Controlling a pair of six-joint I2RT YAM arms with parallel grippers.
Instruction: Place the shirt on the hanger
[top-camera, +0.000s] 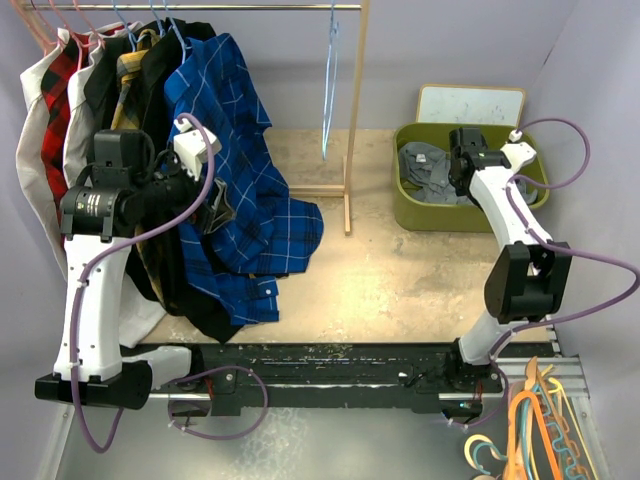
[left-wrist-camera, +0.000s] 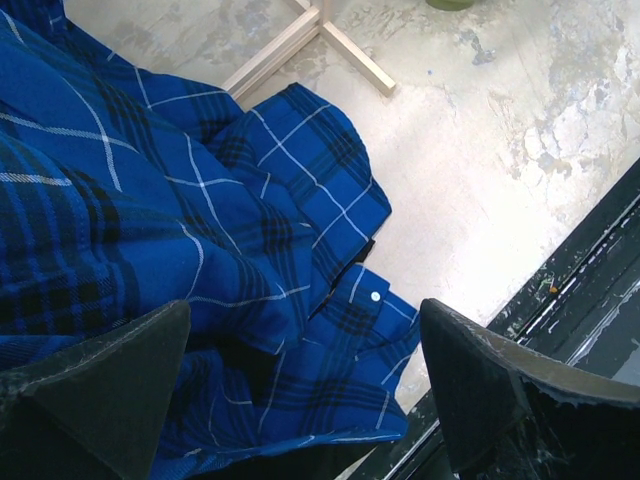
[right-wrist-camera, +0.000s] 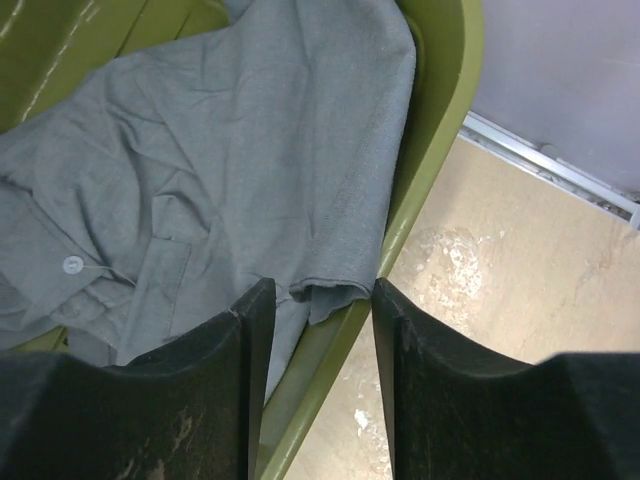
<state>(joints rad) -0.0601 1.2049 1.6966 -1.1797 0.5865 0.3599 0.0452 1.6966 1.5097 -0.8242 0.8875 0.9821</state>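
Lying nearest, beside the right arm's base, a bunch of orange hangers (top-camera: 527, 405) rests at the table's near edge, next to the black rail (top-camera: 330, 365) that carries both arms. Further in on the left, the left gripper (left-wrist-camera: 305, 310) hangs over a blue checked shirt (left-wrist-camera: 200, 220). Its fingers (left-wrist-camera: 110, 390) are spread wide with nothing held between them. A cuff with a white button lies just below, on the pale table (left-wrist-camera: 500, 150). That checked shirt hangs from the rack among other dark and plaid clothes (top-camera: 130, 90), and its lower end trails onto the table.

On the right, the right gripper (right-wrist-camera: 323, 290) reaches over a green bin (right-wrist-camera: 440, 130), its fingers (right-wrist-camera: 200, 390) only a narrow gap apart. The bin's rim runs into that gap and the hem of the grey shirt (right-wrist-camera: 220, 150) lies at the fingertips; I cannot tell whether they touch the cloth. The grey shirt is crumpled inside the bin, one edge draped against its inner wall. Behind the bin stands a white board (top-camera: 470, 103).

Farthest back, the light-blue hanger (top-camera: 330, 90) hangs alone by its hook from the rack's top bar (top-camera: 250, 7). It is just beside the wooden post (top-camera: 355, 110) and well apart from the bin.
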